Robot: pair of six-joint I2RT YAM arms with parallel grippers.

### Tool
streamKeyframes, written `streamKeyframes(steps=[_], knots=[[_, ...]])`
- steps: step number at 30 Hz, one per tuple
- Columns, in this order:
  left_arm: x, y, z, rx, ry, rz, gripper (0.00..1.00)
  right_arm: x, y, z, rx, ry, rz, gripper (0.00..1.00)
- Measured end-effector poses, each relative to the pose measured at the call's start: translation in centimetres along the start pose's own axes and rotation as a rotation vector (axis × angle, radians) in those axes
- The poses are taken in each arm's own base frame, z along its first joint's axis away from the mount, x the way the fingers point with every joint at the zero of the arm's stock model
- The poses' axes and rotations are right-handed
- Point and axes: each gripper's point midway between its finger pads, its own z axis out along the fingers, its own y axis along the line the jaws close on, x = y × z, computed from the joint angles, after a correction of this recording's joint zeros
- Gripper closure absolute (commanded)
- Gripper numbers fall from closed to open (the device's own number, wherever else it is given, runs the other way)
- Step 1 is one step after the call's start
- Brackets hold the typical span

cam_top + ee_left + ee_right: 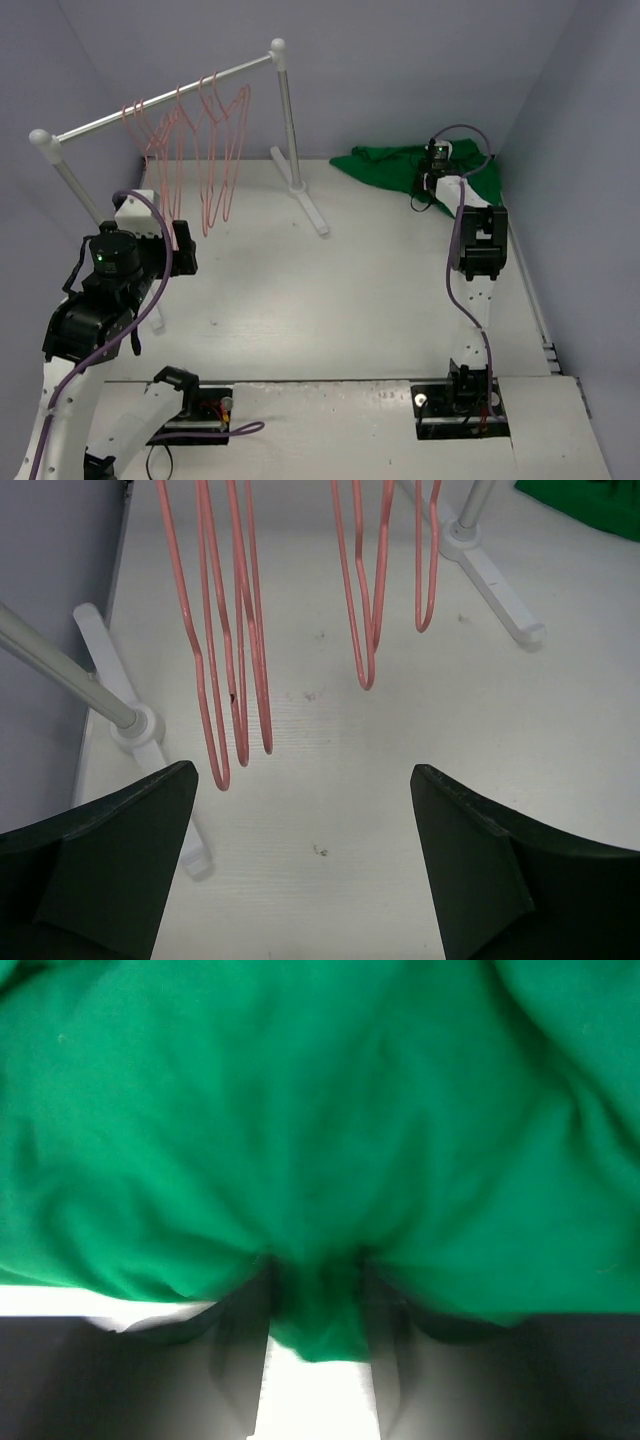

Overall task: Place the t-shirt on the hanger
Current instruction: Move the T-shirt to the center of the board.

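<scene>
At the left of the top view, the left pincer [305,865] stands wide open, high beside the white rack [288,120], whose pink hangers [205,150] dangle at upper left. Across the worktop [350,290], at upper right, the right pincer [318,1310] pinches a fold of the crumpled green t-shirt [380,165].

Plain bright green t-shirt [385,165], pink-red hangers [210,180], white rack [170,100], white table [330,300].
</scene>
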Motion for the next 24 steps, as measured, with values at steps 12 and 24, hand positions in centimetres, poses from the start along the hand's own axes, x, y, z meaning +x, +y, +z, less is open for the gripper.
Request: streamKeyframes(steps=[12,24], knots=[[0.1,-1.2,-0.2,0.067,0.005,0.004,0.17,16.7,9.3,-16.7,-0.126,0.172,-0.25,0.96],[0.5,-5.2,0.7,0.229,0.083,-0.044,0.17,25.7,16.4,-36.1,-0.452,0.15,-0.256,0.33]])
